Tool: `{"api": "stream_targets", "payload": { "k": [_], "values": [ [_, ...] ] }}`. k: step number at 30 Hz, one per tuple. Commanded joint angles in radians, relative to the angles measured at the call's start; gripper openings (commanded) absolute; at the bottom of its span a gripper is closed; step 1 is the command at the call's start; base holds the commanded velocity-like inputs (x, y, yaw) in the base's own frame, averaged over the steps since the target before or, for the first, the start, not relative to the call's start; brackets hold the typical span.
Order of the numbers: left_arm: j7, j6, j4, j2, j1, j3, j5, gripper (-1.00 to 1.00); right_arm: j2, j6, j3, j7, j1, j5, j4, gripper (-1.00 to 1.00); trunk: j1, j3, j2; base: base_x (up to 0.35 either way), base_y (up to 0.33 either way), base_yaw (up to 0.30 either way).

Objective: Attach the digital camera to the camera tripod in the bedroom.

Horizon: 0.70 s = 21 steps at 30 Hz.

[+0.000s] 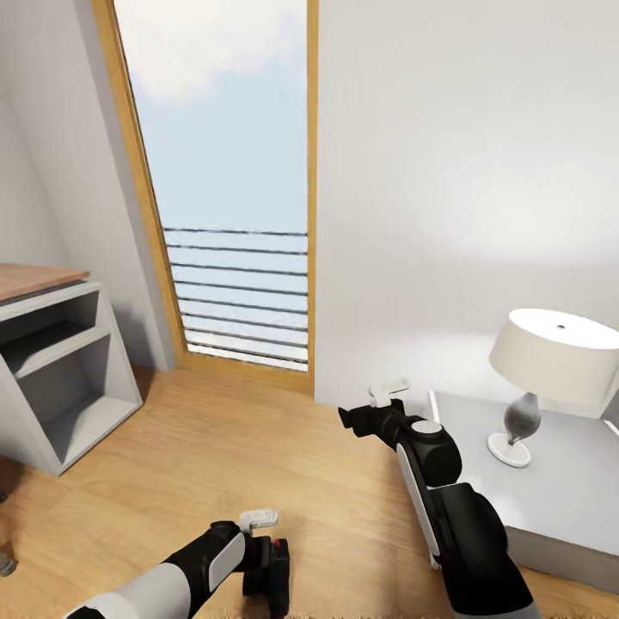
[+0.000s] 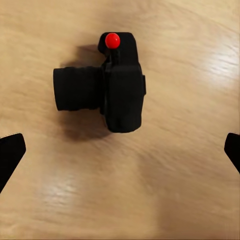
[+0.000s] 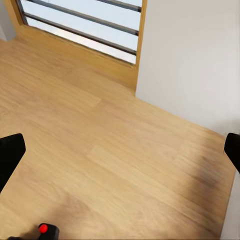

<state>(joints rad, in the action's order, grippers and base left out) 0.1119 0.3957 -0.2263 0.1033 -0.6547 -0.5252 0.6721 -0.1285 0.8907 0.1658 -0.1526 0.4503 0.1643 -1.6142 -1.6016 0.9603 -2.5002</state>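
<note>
In the head view, the left gripper hung low at the bottom centre of the frame, over the wooden floor, with the digital camera a dark shape just below it. The right gripper was held out at mid-right, near a low grey table carrying a lamp. A tall window filled the upper left and a grey shelf unit stood at the left edge.

In the left wrist view, the digital camera lay on the floor in the upper middle of the frame: a small black box with a stubby lens barrel pointing to the frame's left and a round red button near its top edge. The left gripper's fingertips sat at the two side edges, spread wide and touching nothing.

In the right wrist view, the right gripper's fingertips were likewise spread far apart, over bare floor, with the camera's red button peeping in at the bottom left.

The risk, as I judged it, was in the grasp: the body is smooth and lopsided (the lens sticks out one side), so closing on the barrel or off-centre could twist it or push it along the floor
</note>
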Motion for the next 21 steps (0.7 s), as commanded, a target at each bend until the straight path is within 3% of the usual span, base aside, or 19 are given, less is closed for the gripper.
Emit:
{"api": "stream_targets", "payload": {
  "k": [1,21],
  "values": [
    [0.008,0.004,-0.002,0.000,0.000,-0.007,0.011,1.00,0.000,0.005,-0.001,-0.008,0.001,0.011,-0.001,1.00,0.000,0.005,-0.001,0.000,0.000,0.000],
    [0.010,-0.002,-0.009,0.000,-0.003,0.004,0.020,1.00,-0.002,0.005,0.001,-0.008,0.001,0.011,-0.001,1.00,-0.009,0.082,-0.005,0.000,0.000,0.000]
  ]
}}
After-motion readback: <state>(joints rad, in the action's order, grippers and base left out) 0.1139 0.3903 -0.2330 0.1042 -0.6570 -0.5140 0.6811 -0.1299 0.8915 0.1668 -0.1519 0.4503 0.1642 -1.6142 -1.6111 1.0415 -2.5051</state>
